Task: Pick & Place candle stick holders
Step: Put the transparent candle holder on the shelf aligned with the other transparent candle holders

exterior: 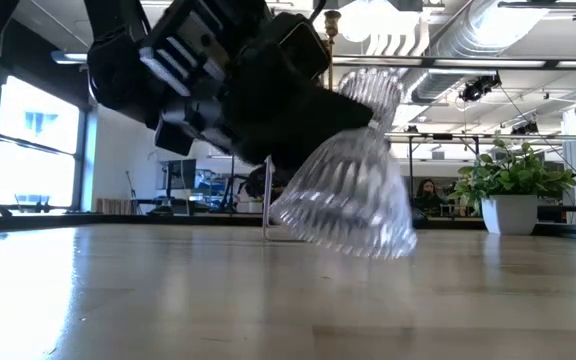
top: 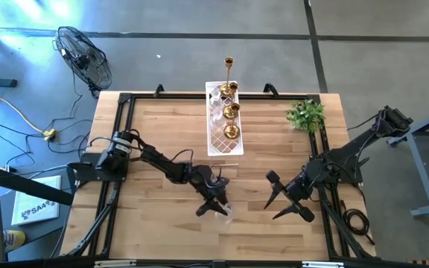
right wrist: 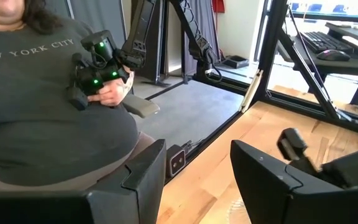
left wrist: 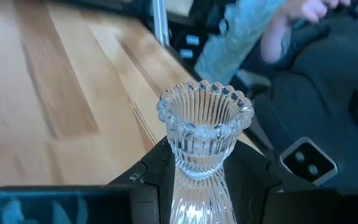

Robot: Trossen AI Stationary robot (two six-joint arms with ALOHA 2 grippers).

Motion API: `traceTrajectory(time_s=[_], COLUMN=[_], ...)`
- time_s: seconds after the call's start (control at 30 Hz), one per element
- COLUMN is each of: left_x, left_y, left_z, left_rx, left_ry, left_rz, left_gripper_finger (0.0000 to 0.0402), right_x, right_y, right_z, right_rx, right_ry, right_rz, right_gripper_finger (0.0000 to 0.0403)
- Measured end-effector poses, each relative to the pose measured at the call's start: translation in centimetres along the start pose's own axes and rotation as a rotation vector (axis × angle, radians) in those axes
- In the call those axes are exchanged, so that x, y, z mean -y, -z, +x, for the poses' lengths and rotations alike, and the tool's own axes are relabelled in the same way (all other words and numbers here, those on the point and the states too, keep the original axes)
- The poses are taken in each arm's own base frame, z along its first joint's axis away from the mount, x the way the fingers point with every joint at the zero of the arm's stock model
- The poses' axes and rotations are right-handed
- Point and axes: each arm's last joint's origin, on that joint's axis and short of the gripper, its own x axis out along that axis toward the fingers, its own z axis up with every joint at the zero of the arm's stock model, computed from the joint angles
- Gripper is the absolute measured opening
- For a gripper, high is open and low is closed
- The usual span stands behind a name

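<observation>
Glass candle stick holder (exterior: 353,175) sits tilted between the closed fingers of the left tool (top: 214,202), just above the bench (exterior: 268,300); level it before carrying; right tool (top: 283,199) idles open alongside

— What is seen of the ribbed candle holder (left wrist: 202,134)?
— Clear, glossy glass. Polished gold metal is shown by the holders (top: 231,112) at twelve o'clock; matt pale wood by the table (top: 155,134).

Grey concrete floor (top: 199,18), black fan (top: 84,53), exposed ceiling ducts (exterior: 488,40)
</observation>
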Motion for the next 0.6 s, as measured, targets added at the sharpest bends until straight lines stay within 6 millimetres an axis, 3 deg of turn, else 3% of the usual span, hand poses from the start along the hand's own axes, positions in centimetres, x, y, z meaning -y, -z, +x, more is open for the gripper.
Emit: traceTrajectory(time_s=[0.43,0.6], left_x=[-0.1,0.7], left_y=[-2.1,-3.8], left_z=[-1.2,-2.0], left_rx=[0.022,0.024], left_ry=[-0.072,-0.143], left_rz=[0.056,0.094], left_gripper_finger=[0.0105,0.0105], right_x=[0.0,0.0], right_y=[0.2,0.2], right_z=[0.0,0.0], right_rx=[-0.019,-0.022], right_ry=[-0.001,-0.001], right_rz=[0.019,0.019], right_gripper_finger=[0.0175,0.0175])
